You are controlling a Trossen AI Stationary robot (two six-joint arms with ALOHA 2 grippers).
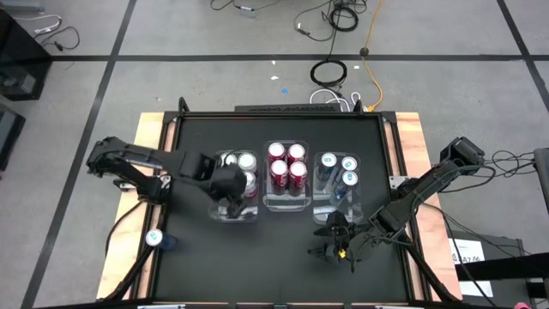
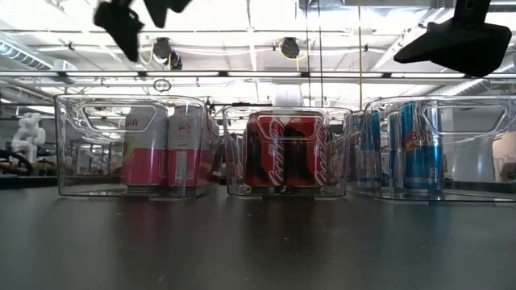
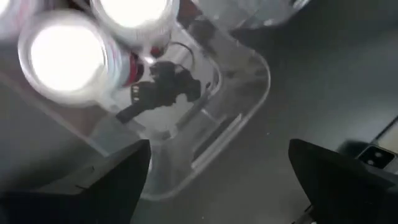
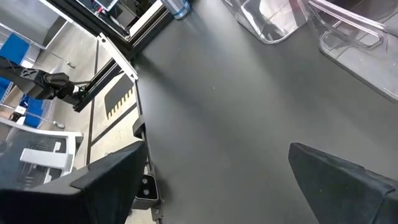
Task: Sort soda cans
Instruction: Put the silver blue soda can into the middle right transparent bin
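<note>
My left gripper (image 1: 230,204) spread wide, empty, over left bin (image 1: 254,213) | lift straight, clear pink cans (image 1: 247,161) | stray can (image 1: 155,238) near-left next | right gripper (image 1: 339,245) wide, idle.

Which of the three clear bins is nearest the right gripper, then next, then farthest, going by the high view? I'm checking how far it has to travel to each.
From the right gripper, at the table's front right:
1. Right bin, with the blue cans, just behind it.
2. Middle bin, with the red cans.
3. Left bin, with the pink-and-white cans, under the left gripper.
</note>
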